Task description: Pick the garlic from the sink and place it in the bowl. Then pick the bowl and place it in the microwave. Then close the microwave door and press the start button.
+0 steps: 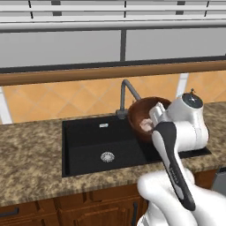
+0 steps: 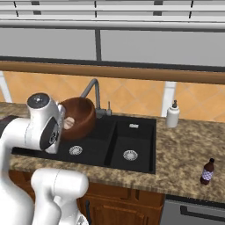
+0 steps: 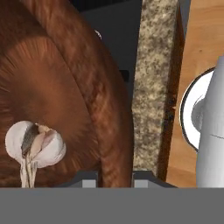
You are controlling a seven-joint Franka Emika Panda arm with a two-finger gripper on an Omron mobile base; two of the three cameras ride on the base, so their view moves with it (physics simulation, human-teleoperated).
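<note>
One garlic (image 3: 36, 143) lay inside the bowl (image 1: 145, 115), bowl lifted and tilted above the sink (image 1: 97, 145) toward 3 o'clock in the left base view, tool (image 3: 114, 178) clamped on the bowl's rim, faucet (image 2: 93, 94) just behind, soap bottle (image 2: 172, 114) on the desk (image 2: 189, 149).

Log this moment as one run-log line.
stage: bowl lifted above sink | garlic: inside bowl | gripper: shut on bowl rim | sink: below bowl | next: carry to microwave
</note>
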